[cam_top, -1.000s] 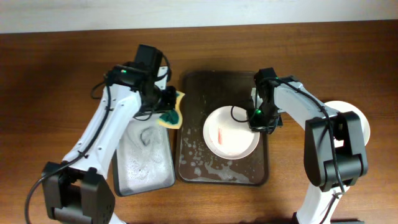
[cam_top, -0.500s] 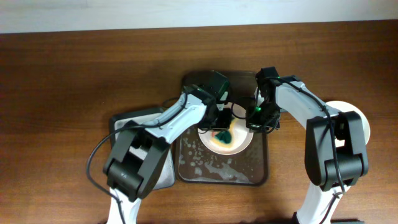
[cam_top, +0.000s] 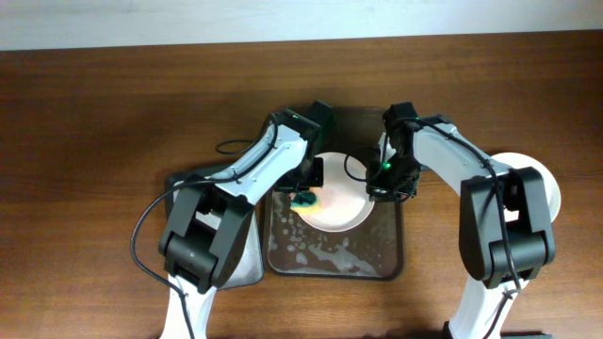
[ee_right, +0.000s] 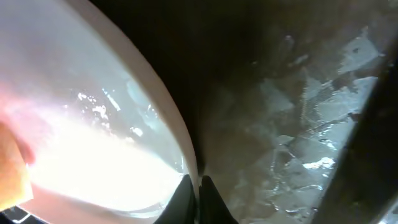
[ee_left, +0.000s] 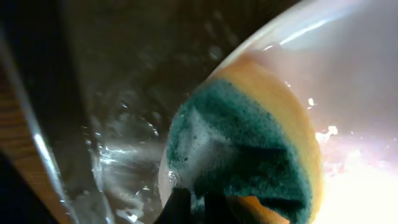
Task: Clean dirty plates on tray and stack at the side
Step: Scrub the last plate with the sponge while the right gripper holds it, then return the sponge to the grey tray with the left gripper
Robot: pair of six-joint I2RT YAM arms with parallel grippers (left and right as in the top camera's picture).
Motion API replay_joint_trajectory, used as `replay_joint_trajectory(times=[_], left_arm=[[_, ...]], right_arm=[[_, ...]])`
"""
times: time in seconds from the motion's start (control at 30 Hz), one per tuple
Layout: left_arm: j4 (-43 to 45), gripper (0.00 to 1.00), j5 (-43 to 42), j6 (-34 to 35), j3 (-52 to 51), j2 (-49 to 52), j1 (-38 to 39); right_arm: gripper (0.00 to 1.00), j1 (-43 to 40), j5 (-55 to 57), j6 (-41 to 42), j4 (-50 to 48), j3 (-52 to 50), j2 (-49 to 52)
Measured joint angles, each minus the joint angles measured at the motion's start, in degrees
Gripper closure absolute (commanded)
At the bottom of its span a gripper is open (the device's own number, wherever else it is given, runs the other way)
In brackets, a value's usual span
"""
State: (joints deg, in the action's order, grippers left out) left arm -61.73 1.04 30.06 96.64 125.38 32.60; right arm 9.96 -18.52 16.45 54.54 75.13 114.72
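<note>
A robot lab bench rigged as a washing-up station.

The wet, soapy tray (cam_top: 330, 262) sits on a plain brown wooden desk (cam_top: 94, 113), and beyond the tray's far side a pale strip (cam_top: 301, 14) runs along the desk's edge. My left arm (cam_top: 254, 169) and right arm (cam_top: 452, 155), white and black with loose cables, reach over the tray from either side. In it lies a white plate (cam_top: 344, 202), and my left gripper holds a green-and-yellow sponge (cam_top: 306, 200) against it. A grey-bottomed sponge tray (cam_top: 254, 254) is just left of the tray, and a second plate (cam_top: 551, 186) well to its right.
</note>
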Motion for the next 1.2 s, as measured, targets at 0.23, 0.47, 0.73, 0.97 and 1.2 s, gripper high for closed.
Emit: replay_joint_trajectory(times=[0.23,0.47,0.73,0.97,1.2], left_arm=[[13.0,1.0,-9.1,0.0,-0.1,1.0,-0.6],[23.1,1.0,-22.1,0.0,-0.2,2.9,5.2],[14.4,1.0,-20.0,0.0,1.0,3.3,4.1],[-3.1,1.0,-11.1,-0.7,5.7,3.4,-4.7],[-10.9,1.0,-9.0,-7.6,14.8,3.0,-8.0]], right_arm=[[0.96,-1.0,1.2,0.1,0.5,0.0,0.0],[0.96,-1.7,3.5,-5.3,0.9,0.1,0.0],[0.96,-1.2,2.8,-7.8,1.1,0.1,0.0],[0.96,-0.2,0.2,-8.1,0.7,0.1,0.0],[0.96,-0.5,1.3,-8.1,2.4,0.1,0.0]])
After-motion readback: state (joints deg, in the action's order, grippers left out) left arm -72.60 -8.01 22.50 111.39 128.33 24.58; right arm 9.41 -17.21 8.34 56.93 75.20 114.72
